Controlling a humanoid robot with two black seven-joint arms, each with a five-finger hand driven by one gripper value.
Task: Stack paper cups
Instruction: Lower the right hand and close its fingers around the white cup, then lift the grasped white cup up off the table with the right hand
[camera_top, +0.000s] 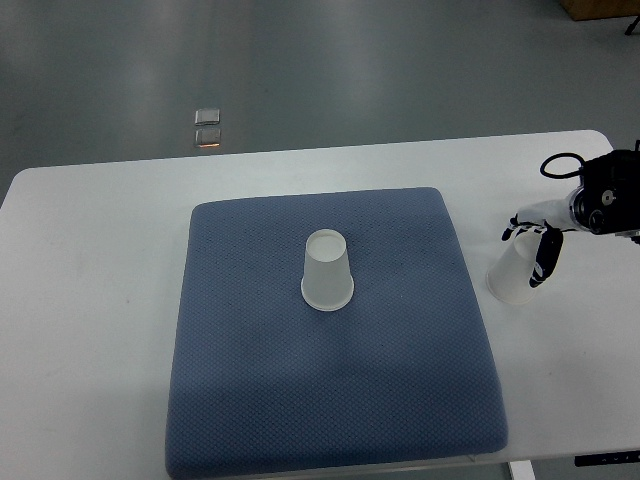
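Observation:
One white paper cup (327, 271) stands upside down near the middle of the blue mat (240, 380). A second white paper cup (510, 277) sits on the white table just right of the mat, tilted. My right hand (532, 247) comes in from the right edge and has its fingers curled around this second cup's upper part. The left arm does not show.
The white table (90, 300) carries the mat; its far edge runs along the top and its right edge is close to my right hand. Two small square metal plates (208, 128) lie on the grey floor beyond the table.

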